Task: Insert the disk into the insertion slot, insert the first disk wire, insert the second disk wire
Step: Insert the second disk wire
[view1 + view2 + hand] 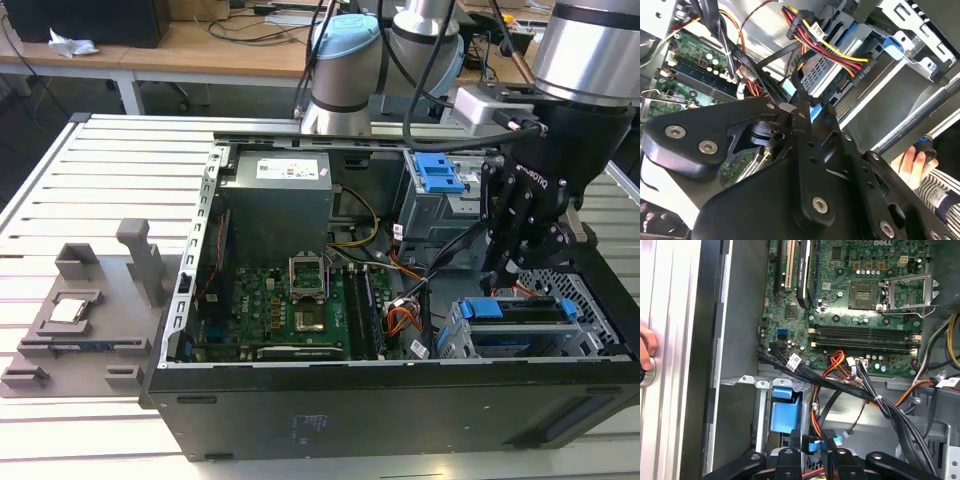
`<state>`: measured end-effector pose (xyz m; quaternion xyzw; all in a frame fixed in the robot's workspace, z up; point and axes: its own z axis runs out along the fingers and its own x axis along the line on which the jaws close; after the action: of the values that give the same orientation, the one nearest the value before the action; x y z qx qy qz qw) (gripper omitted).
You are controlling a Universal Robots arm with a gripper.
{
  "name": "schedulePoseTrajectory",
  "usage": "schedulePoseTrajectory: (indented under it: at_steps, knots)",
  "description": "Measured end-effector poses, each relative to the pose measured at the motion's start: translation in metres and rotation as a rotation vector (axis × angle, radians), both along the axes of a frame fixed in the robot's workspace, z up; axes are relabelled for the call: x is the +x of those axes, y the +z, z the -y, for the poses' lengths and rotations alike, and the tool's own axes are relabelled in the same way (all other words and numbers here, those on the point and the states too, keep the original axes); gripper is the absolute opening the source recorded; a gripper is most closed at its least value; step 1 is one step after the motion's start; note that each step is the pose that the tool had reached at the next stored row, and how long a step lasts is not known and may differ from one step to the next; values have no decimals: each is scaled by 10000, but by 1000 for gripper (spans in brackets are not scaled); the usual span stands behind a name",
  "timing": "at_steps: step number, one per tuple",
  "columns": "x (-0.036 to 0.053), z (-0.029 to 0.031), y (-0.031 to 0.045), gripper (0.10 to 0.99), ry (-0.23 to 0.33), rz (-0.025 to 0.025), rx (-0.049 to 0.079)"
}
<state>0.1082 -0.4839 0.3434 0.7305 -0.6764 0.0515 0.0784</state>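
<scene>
A: Down at the drive end of the open computer case (300, 420), the gripper (508, 268) hangs just above the disk (515, 318), on the exterior view's right.

B: And those fingers (826, 446)? In the first wrist view they look part open, with nothing pinched between the tips.

A: That's my read too: clamped on nothing, right over the blue carrier.

B: The disk itself sits down inside the insertion slot (592, 318), the low perforated grey cage, blue frame showing along its top edge.

A: In the second wrist view a bundle of red, yellow and black wires (825, 42) runs to the drive's end, just beyond the fingertips.

B: Further out, the taller cage with the blue latch (438, 172) stands behind the arm, and the green motherboard (300, 305) fills the case's middle.

A: A person's hand (907, 162) rests by the case's outer edge in the second wrist view.

B: On the slatted table (110, 170), a grey fixture (90, 315) lies right beside the case.
</scene>
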Motion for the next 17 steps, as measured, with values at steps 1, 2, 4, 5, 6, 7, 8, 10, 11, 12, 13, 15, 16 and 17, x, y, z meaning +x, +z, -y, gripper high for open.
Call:
schedulePoseTrajectory:
  at_steps: [1,2,4,5,6,7,8,10,11,12,13,15,16,17]
  knots:
    - [0,0,-21,302,0,0,-33]
    - [0,0,-30,302,1,0,-60]
    - [0,0,-34,302,0,0,-141]
    - [0,0,-35,302,0,0,-140]
    - [0,2,-35,302,0,0,-152]
    - [1,2,-35,302,1,0,-264]
    - [3,2,-35,302,0,0,-379]
    - [7,2,-35,302,1,0,-652]
    - [7,2,-34,302,0,0,-655]
    - [8,2,-34,302,0,1,-655]
    - [8,2,-34,302,1,1,-655]
    - [8,2,-34,220,0,0,-655]
    - [8,2,-34,157,1,1,-655]
    - [8,2,-35,149,1,1,-654]
